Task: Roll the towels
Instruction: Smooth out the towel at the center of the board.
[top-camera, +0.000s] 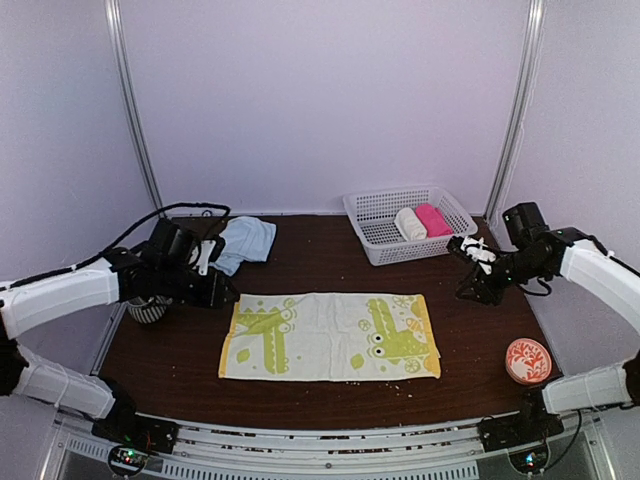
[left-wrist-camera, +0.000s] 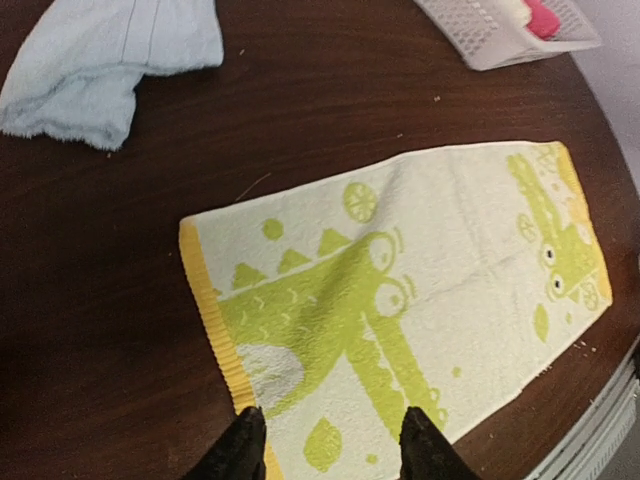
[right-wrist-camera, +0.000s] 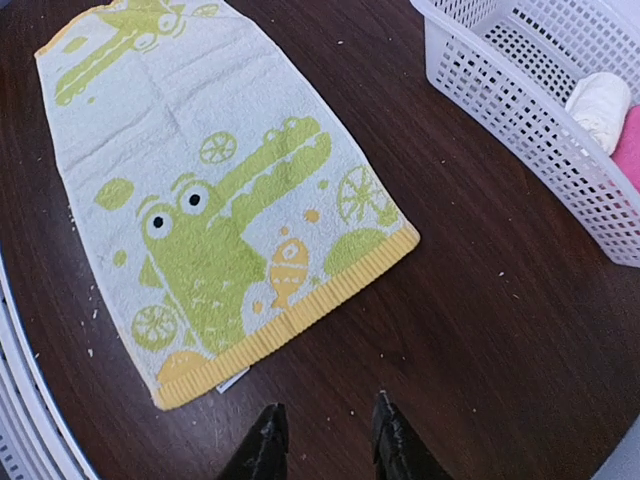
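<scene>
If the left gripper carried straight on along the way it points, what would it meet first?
Probably the patterned towel, near its yellow-edged end. The left gripper points down at it, jaws apart and empty, though depth is unclear.

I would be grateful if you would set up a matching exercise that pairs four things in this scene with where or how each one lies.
Things:
1. crocodile towel
2. pale blue towel
3. pink roll
4. red patterned dish

Places or states:
A. inside the white basket
B. spread flat in the middle
C. at the front right, on its own
D. crumpled at the back left

Pairs: 1-B; 2-D; 3-A; 4-C
</scene>
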